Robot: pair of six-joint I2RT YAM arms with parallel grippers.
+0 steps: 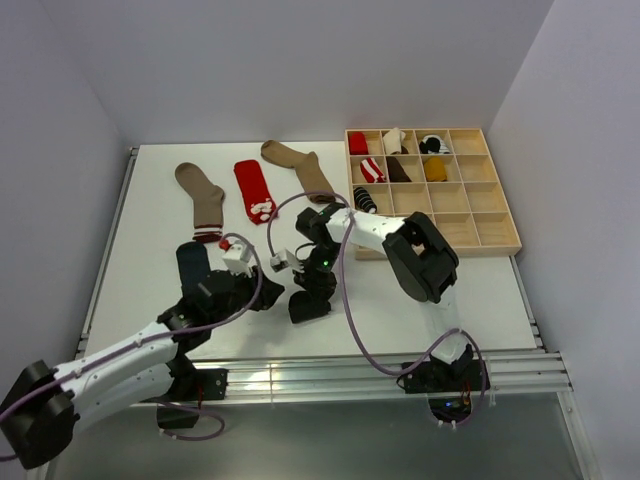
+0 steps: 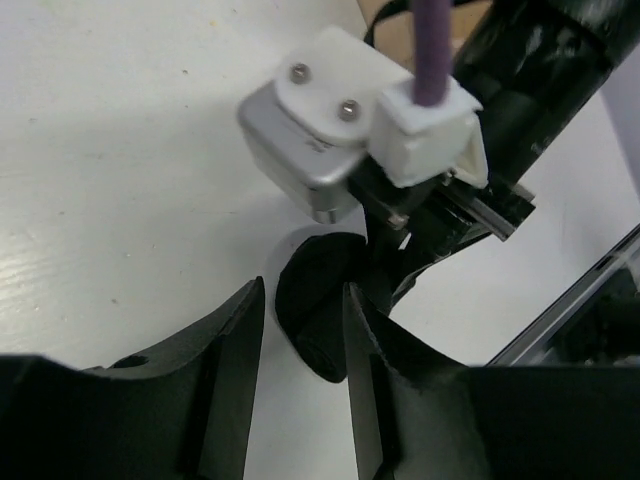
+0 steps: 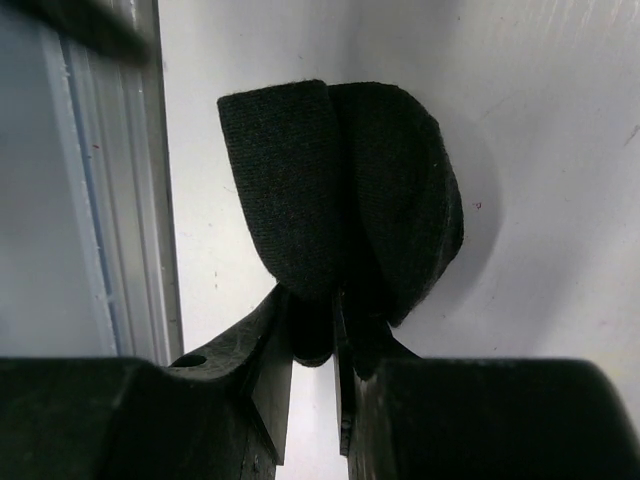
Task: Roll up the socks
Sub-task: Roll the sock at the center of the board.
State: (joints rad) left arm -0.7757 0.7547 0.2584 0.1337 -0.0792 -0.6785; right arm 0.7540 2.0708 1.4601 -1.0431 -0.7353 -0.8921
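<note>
Right tool (image 3: 318, 322) pinches the black sock (image 3: 340, 190), its gripped end hidden; left tool (image 2: 302, 300) gapes empty, short of the sock.

Top external: high above and behind both arm bases, angled steeply down and forward over the whole white table (image 1: 140, 250), far enough back to take in both arms and the back wall. Left wrist: close over the table, looking down past its own fingers (image 2: 235, 370) at the black sock (image 2: 305, 305), low centre of frame. Right wrist: even closer, same sock filling mid-frame above its fingers (image 3: 265, 350). Common ground: the table patch at lower centre of the top view.
</note>
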